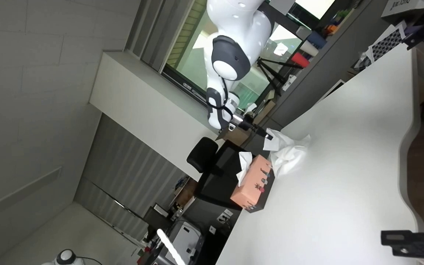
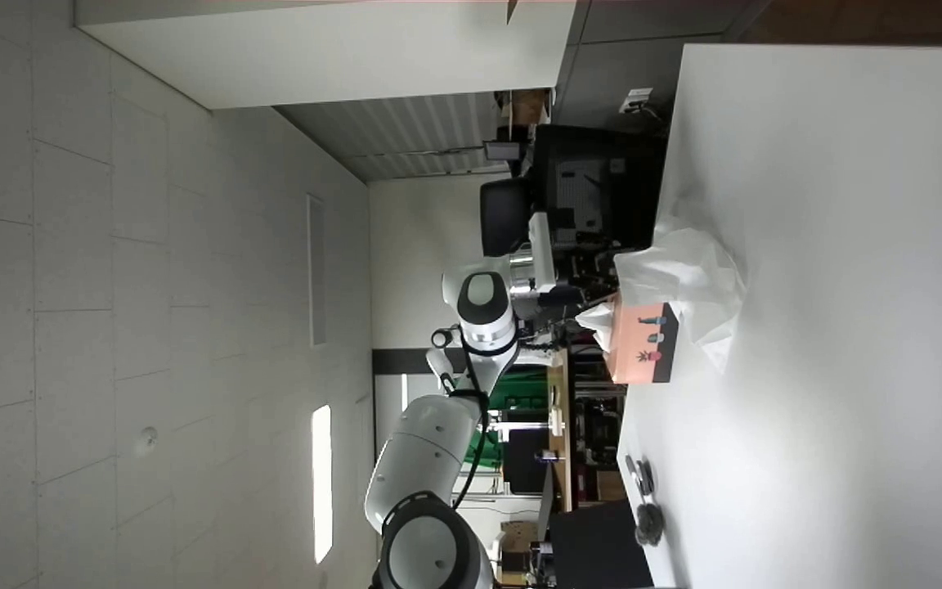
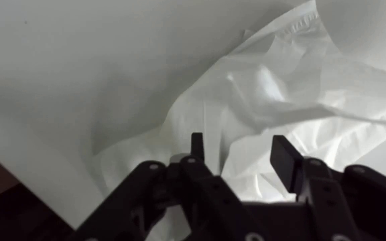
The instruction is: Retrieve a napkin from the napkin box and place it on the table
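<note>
The napkin [image 1: 289, 156], a crumpled thin white sheet, lies on the white table [image 1: 344, 184] beside the napkin box [image 1: 254, 182]. It also shows in an exterior view [image 2: 684, 274], where it lies partly behind the orange box with dark lower sides [image 2: 633, 348]. Another white sheet [image 1: 245, 165] sticks out of the box top. My gripper [image 1: 269, 137] is at the napkin's raised upper corner. In the wrist view the gripper [image 3: 238, 144] is open, its fingers apart over the napkin [image 3: 263, 93]. Whether a finger touches it I cannot tell. The box is out of the wrist view.
A black chair [image 1: 221, 167] stands behind the table edge near the box. Small dark items [image 2: 647, 511] lie along the table edge. A black metal bracket [image 1: 412, 243] and frame run along the table's opposite side. Several things stand by the window.
</note>
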Robot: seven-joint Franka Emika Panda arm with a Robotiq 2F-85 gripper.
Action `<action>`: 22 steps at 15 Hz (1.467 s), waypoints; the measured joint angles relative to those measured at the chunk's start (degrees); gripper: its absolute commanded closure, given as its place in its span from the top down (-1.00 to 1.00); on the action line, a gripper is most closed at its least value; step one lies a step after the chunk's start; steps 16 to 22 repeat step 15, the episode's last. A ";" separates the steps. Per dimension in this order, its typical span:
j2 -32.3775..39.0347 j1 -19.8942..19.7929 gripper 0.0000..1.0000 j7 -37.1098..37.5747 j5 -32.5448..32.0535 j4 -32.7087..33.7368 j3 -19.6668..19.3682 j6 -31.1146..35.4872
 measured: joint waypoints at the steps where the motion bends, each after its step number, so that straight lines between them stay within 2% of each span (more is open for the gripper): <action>1: -0.75 1.10 0.87 -0.13 -0.17 0.58 0.02 0.01; 2: -1.84 2.58 0.97 -0.14 -0.77 1.00 -0.15 -0.24; 3: -3.01 3.95 1.00 -0.14 -1.46 1.31 -0.36 -0.54; 10: -9.28 10.78 1.00 -0.04 -6.37 1.57 -2.77 -5.22; 22: -9.98 11.76 1.00 -0.10 -6.55 1.39 -2.66 -5.82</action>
